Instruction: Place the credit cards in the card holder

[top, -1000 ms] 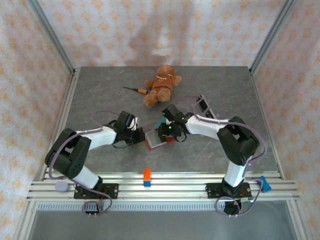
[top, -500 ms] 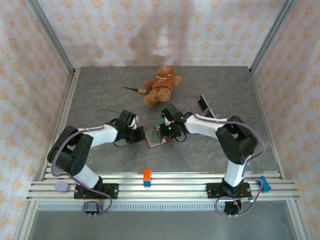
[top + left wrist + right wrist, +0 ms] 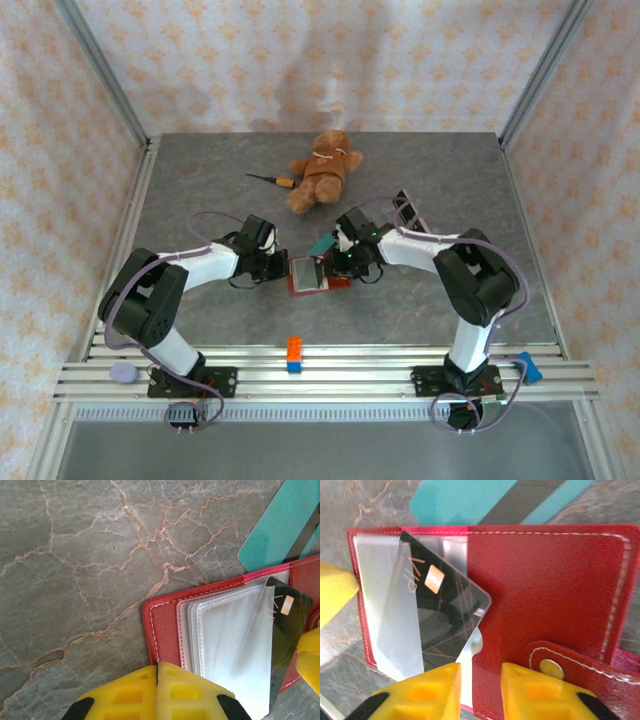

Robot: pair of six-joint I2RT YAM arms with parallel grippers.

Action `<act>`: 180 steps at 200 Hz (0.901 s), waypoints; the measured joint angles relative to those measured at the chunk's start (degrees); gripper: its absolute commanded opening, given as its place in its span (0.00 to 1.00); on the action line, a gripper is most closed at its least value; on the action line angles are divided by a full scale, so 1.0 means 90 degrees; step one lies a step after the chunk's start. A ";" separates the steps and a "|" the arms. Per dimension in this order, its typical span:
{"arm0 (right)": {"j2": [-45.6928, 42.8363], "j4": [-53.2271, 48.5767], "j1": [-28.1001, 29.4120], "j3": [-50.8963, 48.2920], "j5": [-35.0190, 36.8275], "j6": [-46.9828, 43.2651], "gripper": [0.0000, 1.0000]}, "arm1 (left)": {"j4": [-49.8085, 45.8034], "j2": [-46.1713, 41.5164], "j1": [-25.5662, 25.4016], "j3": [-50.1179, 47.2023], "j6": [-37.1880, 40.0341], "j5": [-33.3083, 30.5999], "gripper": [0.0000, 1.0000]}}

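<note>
- Red leather-like card holder [image 3: 312,278] lies open on the table [image 3: 200,190], about midway between the left and right edges and nearer the near edge than the far one. Its clear sleeves [image 3: 225,650] face up.
- The step in hand, as I judge it, is seating a dark card [image 3: 440,615] with a gold chip. The card sits askew, with one end under a sleeve and the other corner jutting onto the red inner face.
- A teal card [image 3: 465,500] lies flat at the holder's far edge, touching it or tucked slightly under it. It is not yet loaded.
- Left gripper [image 3: 157,672]: the fingers are pressed together with no gap, tips at the holder's left border. It seems to pin the holder down, but I cannot tell whether it pinches the leather.
- Right gripper [image 3: 481,675]: the fingers are a little apart, over the sleeve mouth beside the snap tab [image 3: 570,665]. The dark card's free corner lies just ahead of the gap, and nothing looks clamped.
- The next move likely calls for squaring the dark card to the sleeve and nudging it fully in while the holder is pinned. After that comes the teal card, which is thin and flat on the table and so will be awkward to lift.
</note>
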 measured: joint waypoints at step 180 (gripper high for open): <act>0.0046 0.3385 -0.0228 -0.1285 -0.0894 0.2084 0.25 | -0.0134 0.0010 0.0000 0.0012 0.0080 -0.0053 0.03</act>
